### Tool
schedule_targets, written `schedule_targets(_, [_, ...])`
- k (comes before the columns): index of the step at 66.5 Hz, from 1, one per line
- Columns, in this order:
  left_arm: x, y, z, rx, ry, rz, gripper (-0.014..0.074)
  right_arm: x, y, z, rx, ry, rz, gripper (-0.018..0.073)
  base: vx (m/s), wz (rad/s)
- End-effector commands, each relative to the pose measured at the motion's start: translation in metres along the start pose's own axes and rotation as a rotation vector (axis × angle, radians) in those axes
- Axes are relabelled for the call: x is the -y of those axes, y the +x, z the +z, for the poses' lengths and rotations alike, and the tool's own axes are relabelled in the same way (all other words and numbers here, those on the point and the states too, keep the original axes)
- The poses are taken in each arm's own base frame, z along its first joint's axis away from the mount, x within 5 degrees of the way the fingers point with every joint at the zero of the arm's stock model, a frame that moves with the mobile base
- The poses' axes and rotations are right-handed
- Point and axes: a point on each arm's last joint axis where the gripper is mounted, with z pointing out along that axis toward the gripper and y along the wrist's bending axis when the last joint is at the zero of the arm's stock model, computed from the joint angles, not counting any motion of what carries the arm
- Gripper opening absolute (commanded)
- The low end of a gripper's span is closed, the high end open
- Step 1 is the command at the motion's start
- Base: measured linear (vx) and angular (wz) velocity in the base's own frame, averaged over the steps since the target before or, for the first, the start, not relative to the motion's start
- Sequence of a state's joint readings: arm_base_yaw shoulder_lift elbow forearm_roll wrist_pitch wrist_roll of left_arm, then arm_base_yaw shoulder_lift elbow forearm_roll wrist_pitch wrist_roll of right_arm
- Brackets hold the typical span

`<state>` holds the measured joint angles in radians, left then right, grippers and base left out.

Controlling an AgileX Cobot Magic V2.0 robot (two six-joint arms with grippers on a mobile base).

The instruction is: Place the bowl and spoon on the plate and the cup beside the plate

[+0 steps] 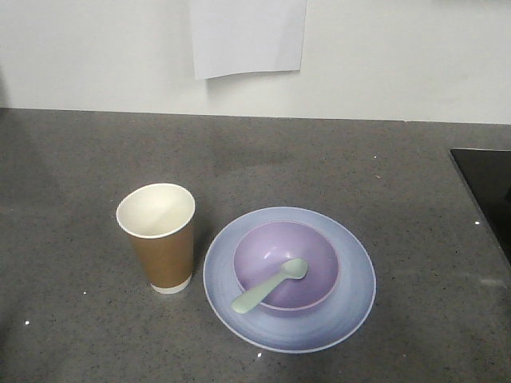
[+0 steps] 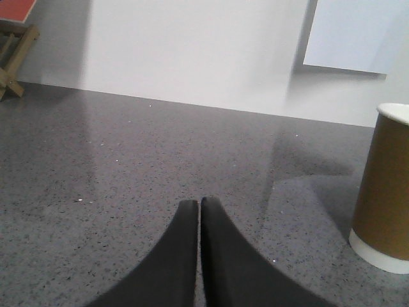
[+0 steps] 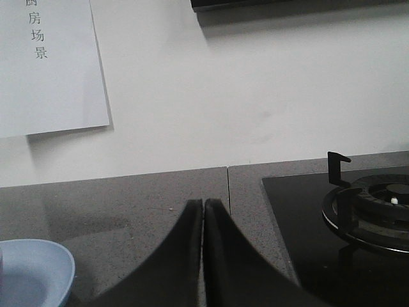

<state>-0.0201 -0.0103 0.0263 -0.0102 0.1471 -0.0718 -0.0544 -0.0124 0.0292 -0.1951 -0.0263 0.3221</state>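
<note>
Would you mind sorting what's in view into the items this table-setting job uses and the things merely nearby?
Job items: plate, bowl on the plate, spoon resting in the bowl, cup beside the plate.

Merely nearby: paper sheet on the wall, gas hob, countertop.

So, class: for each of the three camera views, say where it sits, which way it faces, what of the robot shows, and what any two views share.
Exterior front: above the counter, looking down at cup, plate, bowl, spoon; no robot visible.
Left wrist: low over the counter, facing the wall; shut left end effector; cup at right, shared with the front view.
Right wrist: low, facing wall and stove; shut right end effector; plate edge, shared with the front view.
</note>
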Motion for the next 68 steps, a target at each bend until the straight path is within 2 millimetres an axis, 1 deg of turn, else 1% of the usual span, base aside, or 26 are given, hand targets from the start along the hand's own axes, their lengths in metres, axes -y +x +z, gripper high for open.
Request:
schedule_targets(1, [0.0003,-0.0007,0.0000,0.070,0.012,-0.009,-0.0006,-0.0016,-0.0042,-0.0008,0.071,-0.018,-0.010,-0.0004,0.00,0.00])
schedule_targets(68, [0.0003,-0.0007,0.0000,0.070,0.012,-0.009,-0.0006,-0.0010,-0.0026,-0.0007,0.051,-0.011,-0.010,-0.0004,0.00,0.00])
